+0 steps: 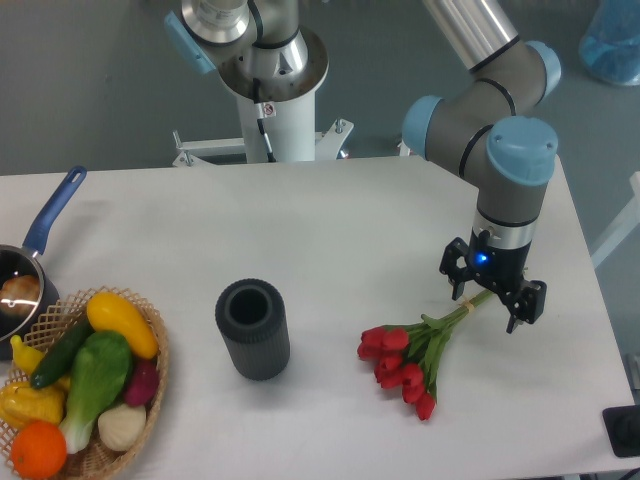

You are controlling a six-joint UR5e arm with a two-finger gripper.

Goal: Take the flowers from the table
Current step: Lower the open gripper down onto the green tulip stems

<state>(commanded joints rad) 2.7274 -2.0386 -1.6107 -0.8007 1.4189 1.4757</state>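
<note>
The flowers (pixel 405 367), a small bunch of red tulips with green leaves and pale stems, lie on the white table (pixel 330 230) at the right front. Their red heads point toward the front left, and the tied stems run up to the right. My gripper (pixel 489 298) points down over the stem end. Its two fingers stand apart, one on each side of the stems, so it is open. The fingers do not touch the stems, but I cannot tell whether they touch the tabletop.
A dark grey cylindrical cup (pixel 253 328) stands upright left of the flowers. A wicker basket (pixel 150 375) of vegetables sits at the front left corner, with a blue-handled pan (pixel 40 235) behind it. The table's right edge is close to the gripper.
</note>
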